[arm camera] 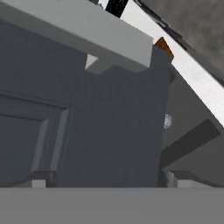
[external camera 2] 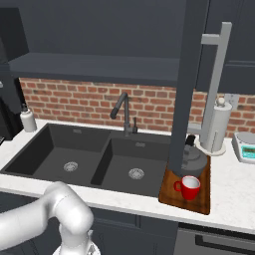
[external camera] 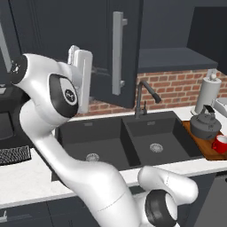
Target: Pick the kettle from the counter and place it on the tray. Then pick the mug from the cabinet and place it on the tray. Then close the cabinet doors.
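The dark grey kettle [external camera: 205, 125] [external camera 2: 193, 159] and the red mug [external camera: 220, 144] [external camera 2: 189, 187] both rest on the brown wooden tray [external camera: 208, 150] [external camera 2: 185, 200], on the white counter [external camera: 26, 179] right of the sink. The cabinet [external camera: 173, 57] [external camera 2: 99, 64] stands open. My white hand [external camera: 83, 73] is raised against the outer face of the left cabinet door [external camera: 103, 48] [arm camera: 109, 131], beside its silver handle [external camera: 117, 53] [arm camera: 78, 26]. My gripper [arm camera: 107, 180] is open, nothing between its fingertips [arm camera: 38, 180]. The right door [external camera 2: 187, 84] stands out edge-on, partly hiding the kettle.
A black double sink [external camera: 128, 142] [external camera 2: 94, 159] with a dark faucet [external camera: 144, 95] [external camera 2: 124, 112] lies below the cabinet. A white paper-towel roll [external camera: 207, 93] [external camera 2: 216, 127] stands behind the tray. A scale [external camera 2: 245, 147] is at the right, a soap bottle [external camera 2: 27, 119] at the left.
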Controlling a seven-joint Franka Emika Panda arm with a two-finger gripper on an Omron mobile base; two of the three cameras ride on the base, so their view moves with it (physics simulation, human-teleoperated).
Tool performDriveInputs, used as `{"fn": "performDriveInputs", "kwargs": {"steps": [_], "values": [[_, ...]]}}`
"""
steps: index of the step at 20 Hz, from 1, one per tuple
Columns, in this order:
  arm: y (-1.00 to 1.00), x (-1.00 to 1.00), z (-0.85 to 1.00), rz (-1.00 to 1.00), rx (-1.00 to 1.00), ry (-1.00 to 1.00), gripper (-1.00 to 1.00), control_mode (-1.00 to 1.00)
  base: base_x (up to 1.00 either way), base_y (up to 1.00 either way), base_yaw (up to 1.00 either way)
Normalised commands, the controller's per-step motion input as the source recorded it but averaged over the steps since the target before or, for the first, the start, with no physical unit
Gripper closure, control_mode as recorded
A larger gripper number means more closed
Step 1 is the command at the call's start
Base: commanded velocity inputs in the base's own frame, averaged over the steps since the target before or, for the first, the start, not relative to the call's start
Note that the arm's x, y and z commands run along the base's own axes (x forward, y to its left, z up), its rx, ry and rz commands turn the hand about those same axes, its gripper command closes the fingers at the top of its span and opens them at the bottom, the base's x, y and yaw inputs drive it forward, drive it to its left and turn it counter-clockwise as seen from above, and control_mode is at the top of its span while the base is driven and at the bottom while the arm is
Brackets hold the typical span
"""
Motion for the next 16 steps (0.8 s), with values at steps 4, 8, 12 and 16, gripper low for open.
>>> {"fn": "performDriveInputs", "kwargs": {"steps": [4,8,12,16], "values": [[-0.47,0.67,-0.07,0.0,0.04,-0.06,-1.0,-1.0,0.0,0.0,0.0],[-0.4,0.58,0.0,0.0,0.04,-0.07,-1.0,-1.0,0.0,0.0,0.0],[-0.39,0.6,0.02,0.0,0.05,-0.01,-1.0,-1.0,0.0,0.0,0.0],[-0.34,0.67,0.07,0.0,0.08,0.01,-1.0,-1.0,0.0,0.0,0.0]]}}
